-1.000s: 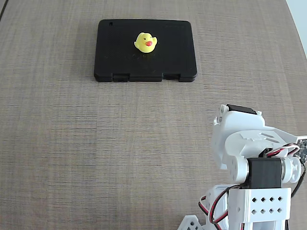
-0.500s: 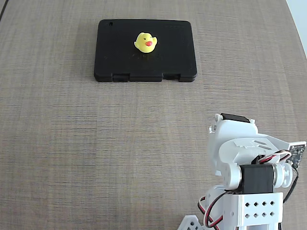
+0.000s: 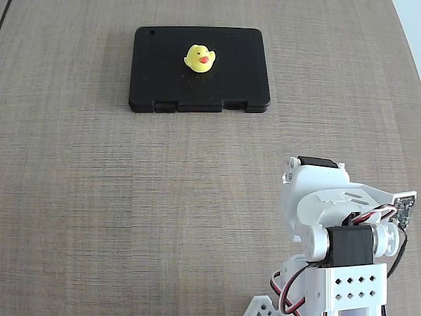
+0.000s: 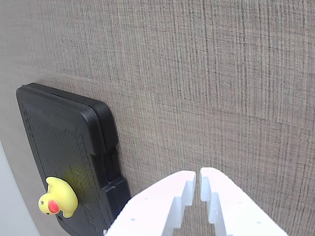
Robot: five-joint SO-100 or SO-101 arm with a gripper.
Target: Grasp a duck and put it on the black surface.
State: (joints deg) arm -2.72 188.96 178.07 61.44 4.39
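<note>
The tiny yellow duck point(image 3: 199, 58) with a red-orange beak stands upright on the black surface point(image 3: 164, 72), near its middle in the fixed view. In the wrist view the duck point(image 4: 60, 197) sits on the black surface point(image 4: 54, 132) at the lower left. My gripper point(image 4: 198, 173) enters the wrist view from the bottom, its white fingers point(image 4: 167, 196) closed together with nothing between them. It is well apart from the duck, over bare table. In the fixed view the folded white arm point(image 3: 335, 217) is at the lower right and the fingers are hidden.
The wood-grain table point(image 3: 131, 197) spreads around the slab. A pale strip point(image 3: 411, 20) beyond the table's right edge shows at the top right of the fixed view. The slab's notched edge point(image 3: 197, 105) faces the arm.
</note>
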